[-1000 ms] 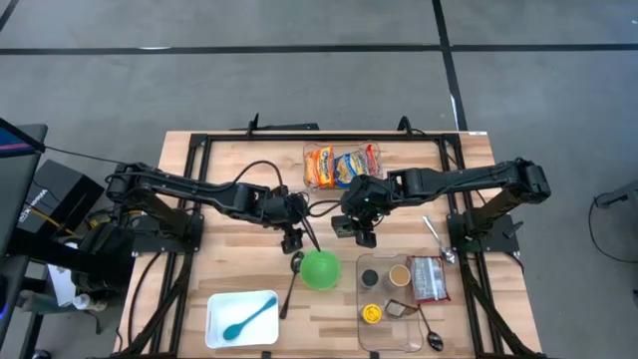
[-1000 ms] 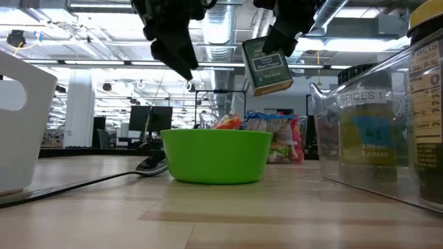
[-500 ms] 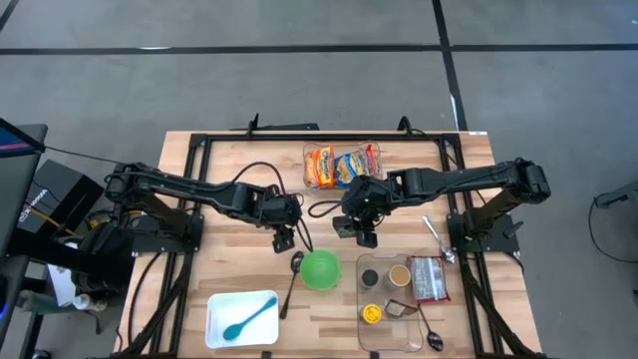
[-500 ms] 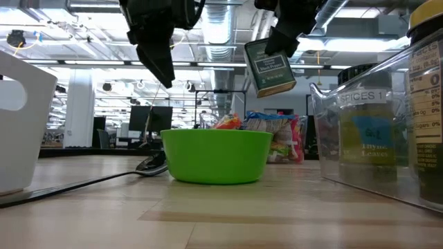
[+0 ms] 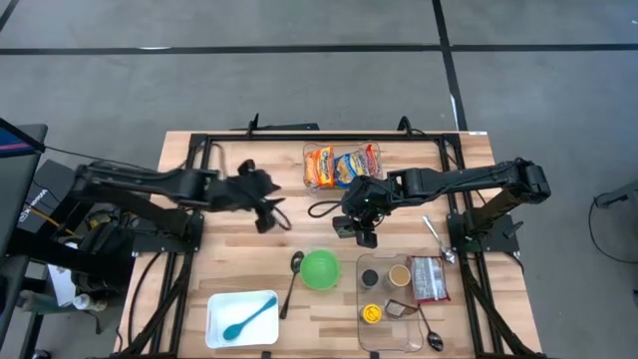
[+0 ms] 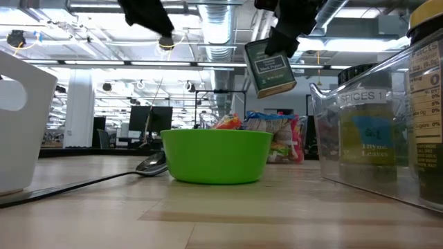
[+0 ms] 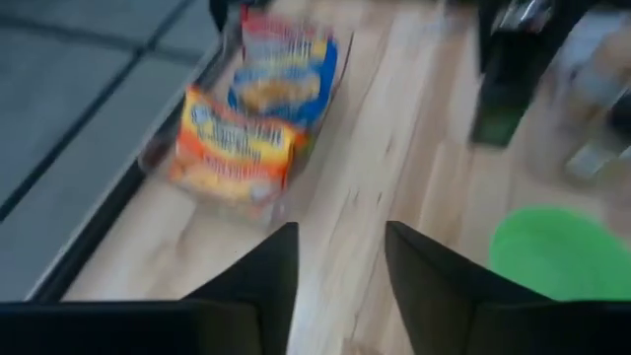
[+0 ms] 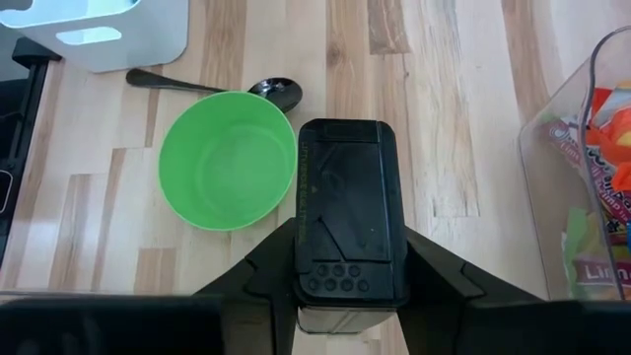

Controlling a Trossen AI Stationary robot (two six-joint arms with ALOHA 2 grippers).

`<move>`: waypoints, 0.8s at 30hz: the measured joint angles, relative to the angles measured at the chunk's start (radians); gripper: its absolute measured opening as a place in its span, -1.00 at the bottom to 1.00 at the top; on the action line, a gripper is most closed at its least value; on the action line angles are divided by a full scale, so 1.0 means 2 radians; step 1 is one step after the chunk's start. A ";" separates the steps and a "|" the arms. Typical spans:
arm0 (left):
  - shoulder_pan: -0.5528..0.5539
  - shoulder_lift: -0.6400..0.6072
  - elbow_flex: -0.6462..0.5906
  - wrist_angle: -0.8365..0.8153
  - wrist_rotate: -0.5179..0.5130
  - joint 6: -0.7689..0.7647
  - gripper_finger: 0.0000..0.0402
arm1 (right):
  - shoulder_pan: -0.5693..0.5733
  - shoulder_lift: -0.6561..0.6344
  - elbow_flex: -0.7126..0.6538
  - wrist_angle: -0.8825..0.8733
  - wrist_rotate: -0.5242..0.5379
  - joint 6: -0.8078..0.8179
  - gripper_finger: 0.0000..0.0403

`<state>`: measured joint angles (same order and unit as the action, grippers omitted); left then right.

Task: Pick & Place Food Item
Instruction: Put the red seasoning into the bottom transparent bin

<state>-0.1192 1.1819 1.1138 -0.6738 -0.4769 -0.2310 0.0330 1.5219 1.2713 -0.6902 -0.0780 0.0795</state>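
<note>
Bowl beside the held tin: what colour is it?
Bright green bowl, plain inside; clearest in the right wrist view.

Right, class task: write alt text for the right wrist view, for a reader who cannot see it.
The right gripper holds a black tin, lid end towards the camera, above a wooden table. Below and beside it sits an empty green bowl, a spoon just past its rim. A white tray and a clear bin show at the edges.

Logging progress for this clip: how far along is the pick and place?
Done: the right gripper has the dark tin lifted, shut on it. In hand: the tin hangs in the air beside the empty green bowl, not over it. Left: setting it down. The left gripper holds nothing.
</note>
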 joint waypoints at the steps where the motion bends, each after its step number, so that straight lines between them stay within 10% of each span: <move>1: 0.000 -0.019 -0.012 0.019 0.001 0.011 -0.33 | 0.000 0.000 0.000 0.002 0.000 0.000 -0.39; 24: -0.002 -0.429 -0.274 0.236 0.069 0.052 -0.97 | 0.000 0.000 0.000 0.022 0.000 -0.002 -0.39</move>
<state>-0.1242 0.3245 0.5651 -0.2027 -0.3391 -0.1276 0.0334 1.5219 1.2713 -0.6465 -0.0780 0.0753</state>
